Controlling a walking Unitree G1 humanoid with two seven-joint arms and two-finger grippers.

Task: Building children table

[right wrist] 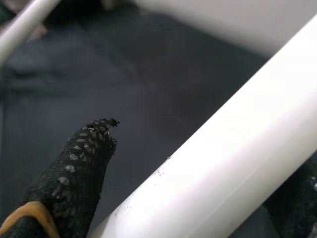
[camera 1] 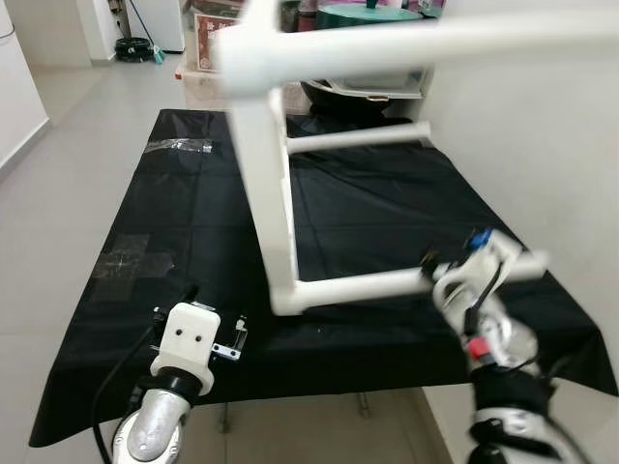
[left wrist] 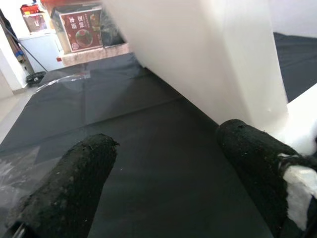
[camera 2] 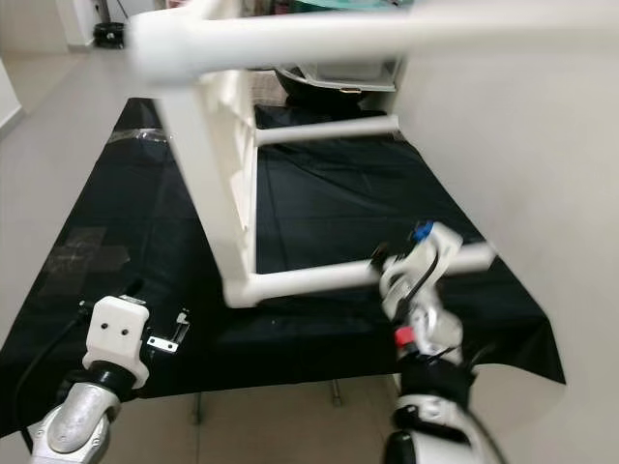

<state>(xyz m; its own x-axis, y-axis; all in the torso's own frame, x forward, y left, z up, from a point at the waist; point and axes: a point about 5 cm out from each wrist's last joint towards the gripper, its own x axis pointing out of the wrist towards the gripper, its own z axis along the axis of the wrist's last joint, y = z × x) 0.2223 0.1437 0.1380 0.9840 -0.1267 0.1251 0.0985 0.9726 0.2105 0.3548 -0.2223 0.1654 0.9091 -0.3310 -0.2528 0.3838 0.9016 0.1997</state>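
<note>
The white children's table lies on its side on a black cloth (camera 1: 387, 203). Its flat top (camera 1: 542, 126) stands upright at the left, and its edge runs down to a lower leg (camera 1: 358, 285) resting on the cloth. My right gripper (right wrist: 198, 163) is near the middle of that leg, its fingers open on either side of it; one fingertip (right wrist: 94, 144) stands clear of the leg. My left gripper (camera 1: 208, 304) is open and holds nothing, low over the cloth's front left. One of its fingers (left wrist: 252, 153) is close to the top's corner (left wrist: 277, 109).
A strip of clear tape lies at the cloth's far left, and a taped patch (camera 1: 131, 256) on its left side. Beyond the cloth are a red box (camera 1: 208, 39) and dark containers. Tiled floor (camera 1: 68, 145) runs along the left. The cloth's front edge is near me.
</note>
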